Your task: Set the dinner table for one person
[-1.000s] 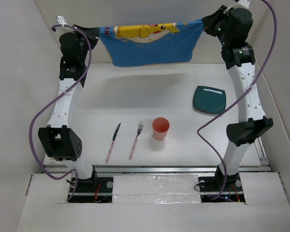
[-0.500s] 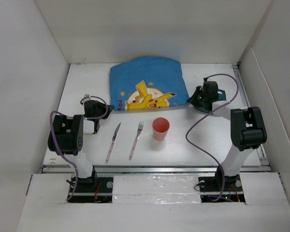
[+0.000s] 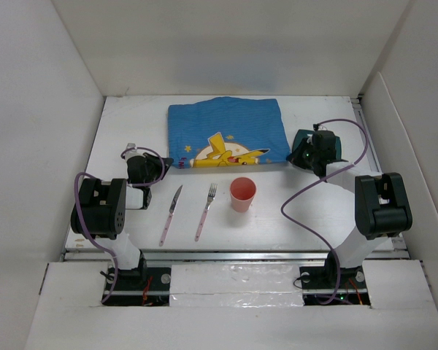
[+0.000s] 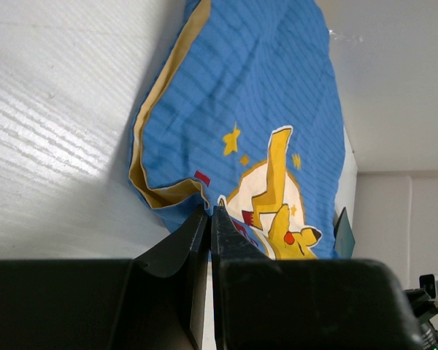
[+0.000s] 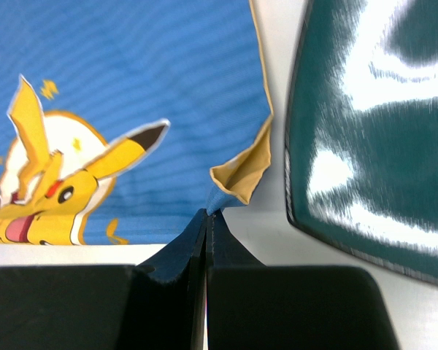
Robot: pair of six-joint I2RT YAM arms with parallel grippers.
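No legible text, nos. or brand marks in any view, except partly legible red letters on the blue cloth. Blue cloth placemat: print shows a Pikachu figure on a cream circle w/ yellow stars and red letters beside it. Small red marks just left of the Pikachu figure: partly hidden in left-wrist view, small in top view; can be read only in part, as 'POK'.

Blue placemat with yellow Pikachu print, mustard underside; teal plate; coral cup; pink-handled knife and fork; white bench.
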